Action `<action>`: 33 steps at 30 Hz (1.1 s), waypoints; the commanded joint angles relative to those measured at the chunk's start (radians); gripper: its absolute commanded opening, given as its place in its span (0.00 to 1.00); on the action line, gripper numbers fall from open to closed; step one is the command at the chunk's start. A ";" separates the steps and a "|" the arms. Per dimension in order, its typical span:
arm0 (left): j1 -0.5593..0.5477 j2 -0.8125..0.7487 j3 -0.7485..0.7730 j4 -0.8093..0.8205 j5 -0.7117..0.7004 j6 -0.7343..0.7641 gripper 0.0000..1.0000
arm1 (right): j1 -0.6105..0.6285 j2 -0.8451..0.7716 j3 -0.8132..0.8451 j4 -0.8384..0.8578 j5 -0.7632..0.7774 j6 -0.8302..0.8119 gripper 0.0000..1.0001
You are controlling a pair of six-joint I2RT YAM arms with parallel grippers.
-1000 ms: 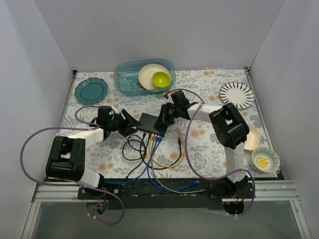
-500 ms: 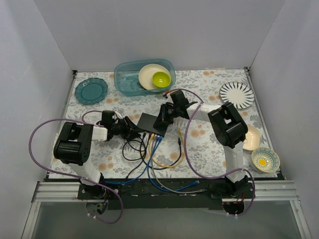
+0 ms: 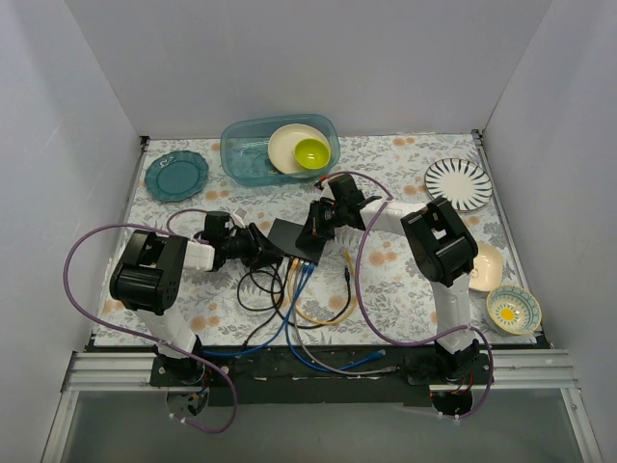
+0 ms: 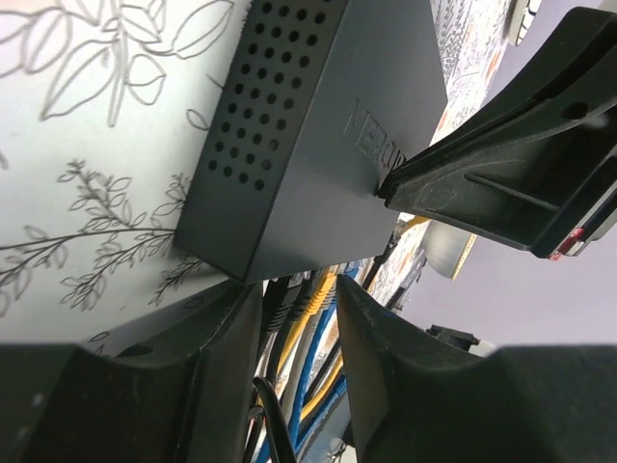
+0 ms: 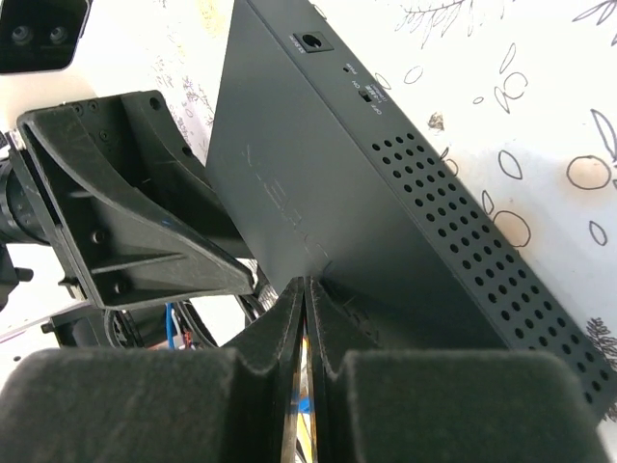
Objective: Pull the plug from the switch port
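LEFT ARM CLOSES ON SWITCH: Over the past second the left gripper (image 4: 294,289) has come down a little beside the switch. It now sits at the near-left corner of the switch (image 3: 292,236). Its jaws stand a narrow way apart, straddling a black plug (image 4: 277,301) and a yellow cable (image 4: 316,294) at the socket row, without visibly gripping either. The switch has not shifted. It lies flat near the middle of the tabletop, with cables (image 3: 294,289) trailing from it toward the near edge. The right gripper (image 5: 306,285) has kept its place, fingers pressed together and tips down on the switch's top. Raised letters on that top read "MERCU", the rest hidden behind the right gripper. Print beside a round socket and a slider on one side face is too small to read.
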 commanded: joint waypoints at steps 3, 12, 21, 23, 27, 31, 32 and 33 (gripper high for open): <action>-0.038 0.018 -0.005 0.019 -0.098 -0.022 0.32 | 0.001 0.061 -0.012 -0.106 0.106 -0.055 0.11; -0.038 0.030 -0.030 0.050 -0.124 -0.056 0.18 | 0.002 0.048 -0.038 -0.098 0.111 -0.058 0.11; -0.038 0.024 -0.050 0.062 -0.130 -0.065 0.00 | 0.011 -0.021 -0.073 -0.117 0.160 -0.096 0.11; -0.038 0.019 -0.054 0.067 -0.124 -0.065 0.00 | 0.019 -0.056 -0.082 -0.121 0.176 -0.110 0.11; -0.038 0.024 -0.067 0.091 -0.096 -0.068 0.00 | 0.040 -0.061 -0.075 -0.121 0.151 -0.114 0.11; -0.039 0.024 -0.081 0.108 -0.062 -0.065 0.00 | 0.044 -0.003 -0.055 -0.117 0.126 -0.098 0.11; -0.038 0.022 -0.082 0.107 -0.049 -0.065 0.00 | 0.044 0.009 -0.047 -0.121 0.126 -0.098 0.11; -0.039 0.016 -0.084 0.107 -0.044 -0.062 0.00 | 0.044 0.021 -0.041 -0.126 0.121 -0.098 0.11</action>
